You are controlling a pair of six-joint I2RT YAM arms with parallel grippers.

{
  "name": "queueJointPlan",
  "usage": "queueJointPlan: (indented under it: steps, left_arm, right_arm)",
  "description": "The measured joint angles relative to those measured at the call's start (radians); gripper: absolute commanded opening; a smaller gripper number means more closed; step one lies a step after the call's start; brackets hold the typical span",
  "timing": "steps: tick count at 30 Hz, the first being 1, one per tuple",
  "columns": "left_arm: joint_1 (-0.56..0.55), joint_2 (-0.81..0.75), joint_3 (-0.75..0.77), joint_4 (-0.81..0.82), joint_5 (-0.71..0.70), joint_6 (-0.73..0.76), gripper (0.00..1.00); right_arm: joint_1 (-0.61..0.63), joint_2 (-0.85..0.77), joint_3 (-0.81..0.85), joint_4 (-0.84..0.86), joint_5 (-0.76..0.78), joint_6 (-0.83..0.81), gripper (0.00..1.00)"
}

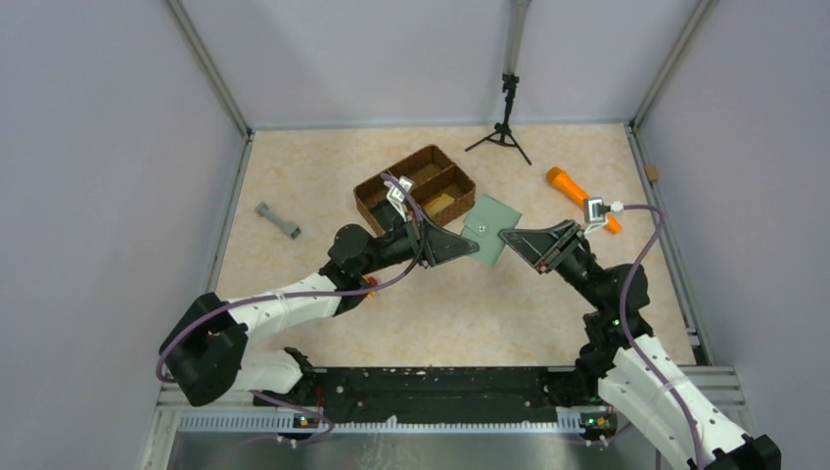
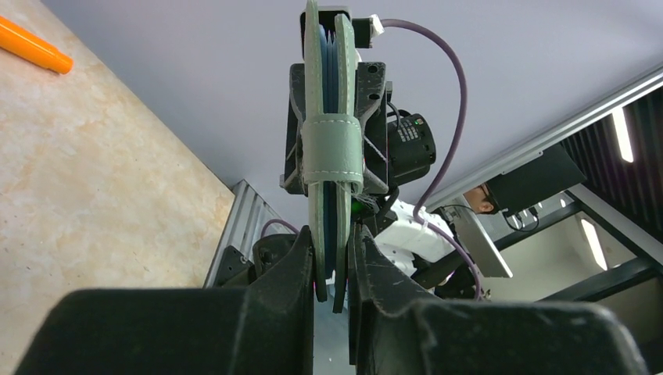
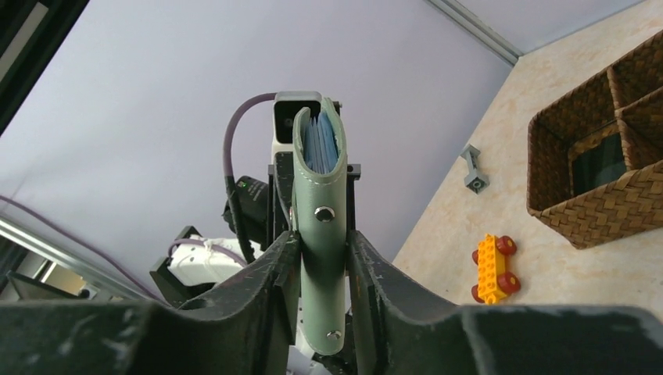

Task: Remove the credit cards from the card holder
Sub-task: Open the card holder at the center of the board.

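Top external view shows the card holder point(image 1: 492, 228) lifted clear of the counter point(image 1: 313, 176), just beside the brown woven basket point(image 1: 416, 191). It bridges the gap between the left end effector point(image 1: 468, 245) and the right end effector point(image 1: 509, 238). One broad grey-green face is turned up toward that camera.

Holding it from both sides looks deliberate. One arm can steady the wallet in the air while the other works at its closure or pockets, which a flat wallet lying on the counter would not allow.

From the left wrist, the left fingers point(image 2: 301, 262) are clamped on the holder's near edge. The holder stands edge-on, its long axis running straight away toward the other arm. The stitched tab point(image 2: 332, 148) is wrapped across the edge, so the wallet appears closed.

From the right wrist, the right fingers point(image 3: 285, 262) sit against both faces, apparently gripping. Pale blue pocket sheets point(image 3: 320, 144) show at the far end. No credit cards can be told apart from them, so none seems to be out yet.
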State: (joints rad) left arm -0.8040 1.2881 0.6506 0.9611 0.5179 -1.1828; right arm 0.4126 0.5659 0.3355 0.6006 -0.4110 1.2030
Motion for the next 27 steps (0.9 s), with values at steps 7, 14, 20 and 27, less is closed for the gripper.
queueJointPlan:
  steps: [7,14,20,27]
  left_arm:
    - [0.000,-0.020,0.063,-0.194,-0.027,0.102,0.70]
    - [0.000,-0.211,0.187,-0.705,-0.273,0.372,0.75]
    - [-0.073,-0.227,0.315,-0.969,-0.541,0.557,0.73]
    - [-0.201,-0.045,0.507,-1.168,-0.694,0.717,0.59]
  right_arm:
    - [0.000,-0.002,0.014,-0.052,0.013,-0.005,0.09]
    - [0.000,-0.037,0.097,-0.319,0.097,-0.118,0.00]
    - [0.000,-0.002,0.199,-0.520,0.163,-0.238,0.00]
    - [0.000,0.077,0.254,-0.659,0.191,-0.326,0.00]
